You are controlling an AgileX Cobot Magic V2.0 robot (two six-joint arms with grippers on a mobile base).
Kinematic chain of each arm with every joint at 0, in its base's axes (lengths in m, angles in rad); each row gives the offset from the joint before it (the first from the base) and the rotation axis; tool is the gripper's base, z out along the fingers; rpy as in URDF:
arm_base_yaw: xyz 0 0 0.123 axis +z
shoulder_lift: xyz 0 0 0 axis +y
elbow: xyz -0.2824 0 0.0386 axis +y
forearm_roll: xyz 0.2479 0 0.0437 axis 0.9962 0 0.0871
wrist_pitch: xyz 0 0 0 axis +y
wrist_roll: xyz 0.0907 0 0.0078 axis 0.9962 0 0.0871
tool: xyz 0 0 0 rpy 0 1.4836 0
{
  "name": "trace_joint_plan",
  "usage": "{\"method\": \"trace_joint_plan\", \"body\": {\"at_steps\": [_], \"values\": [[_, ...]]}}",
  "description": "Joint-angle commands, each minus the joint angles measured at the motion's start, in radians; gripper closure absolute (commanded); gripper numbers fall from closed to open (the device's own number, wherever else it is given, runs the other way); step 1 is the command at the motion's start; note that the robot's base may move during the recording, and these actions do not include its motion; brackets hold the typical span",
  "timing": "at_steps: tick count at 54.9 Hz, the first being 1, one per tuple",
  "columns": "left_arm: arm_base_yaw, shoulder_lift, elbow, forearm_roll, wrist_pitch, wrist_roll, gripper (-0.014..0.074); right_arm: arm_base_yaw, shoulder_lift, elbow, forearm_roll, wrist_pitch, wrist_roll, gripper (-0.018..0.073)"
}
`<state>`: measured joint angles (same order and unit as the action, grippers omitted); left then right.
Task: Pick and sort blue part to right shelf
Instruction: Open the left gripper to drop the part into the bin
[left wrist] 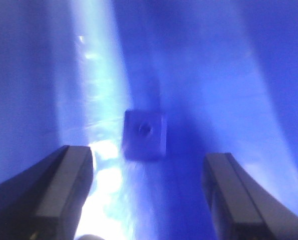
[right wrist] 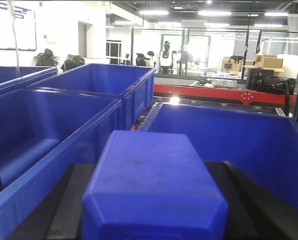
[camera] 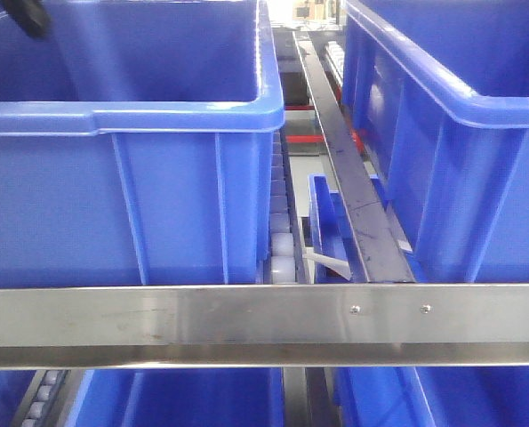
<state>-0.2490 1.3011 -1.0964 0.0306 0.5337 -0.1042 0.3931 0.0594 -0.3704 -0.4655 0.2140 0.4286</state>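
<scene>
- Background: open workshop hall with glass partitions [right wrist: 199, 45], ceiling strip lights and a red-edged bench [right wrist: 214, 92]. Figures far off, too small to read.
- Rack: the right shelf [camera: 246, 316], its brushed-steel rail across the front view. White rollers [camera: 282, 245] run between two big blue crates [camera: 122, 124].
- Carrying arm: right gripper [right wrist: 156, 200], jaws closed on the blue part [right wrist: 149, 170]. It is a chunky block pinched at its flanks, held above the crate rims.
- Other arm: left gripper [left wrist: 149, 192], jaws spread wide and empty, high, near a crate's rim. A small square piece [left wrist: 144, 134] with a centre hole lies ahead, untouched.
- Risk: the block looks wide for the grip. A knock on a rim could twist it loose into the wrong crate or onto the rollers.
- Risk: the left wrist view is blurred. A misjudged descent could scrape a finger on the crate floor.
</scene>
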Motion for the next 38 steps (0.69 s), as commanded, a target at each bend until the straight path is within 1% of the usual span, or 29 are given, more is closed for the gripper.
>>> {"method": "trace_joint_plan", "body": {"at_steps": [1,8,17,24,26,38], "values": [[-0.008,-0.135,0.061,-0.006,-0.121,-0.002,0.0115,-0.002,0.013,-0.027,-0.02,-0.084,-0.01,0.0354],[-0.008,-0.266,0.157,0.004,-0.151,-0.002,0.0213,-0.002,0.013,-0.027,-0.02,-0.084,-0.01,0.0354],[-0.008,-0.436,0.26,0.007,-0.153,-0.002,0.0376,-0.002,0.013,-0.027,-0.02,-0.084,-0.01,0.0354],[-0.008,-0.56,0.336,0.03,-0.163,-0.002,0.046,-0.002,0.013,-0.027,-0.02,-0.084,-0.01,0.0354],[-0.008,-0.608,0.362,0.046,-0.174,-0.002,0.0475,-0.002,0.013,-0.027,-0.02,-0.084,-0.01,0.0354],[-0.008,-0.842,0.477,0.101,-0.214,-0.002,0.0472,-0.002,0.013,-0.027,-0.02,-0.085,-0.01,0.0354]]}}
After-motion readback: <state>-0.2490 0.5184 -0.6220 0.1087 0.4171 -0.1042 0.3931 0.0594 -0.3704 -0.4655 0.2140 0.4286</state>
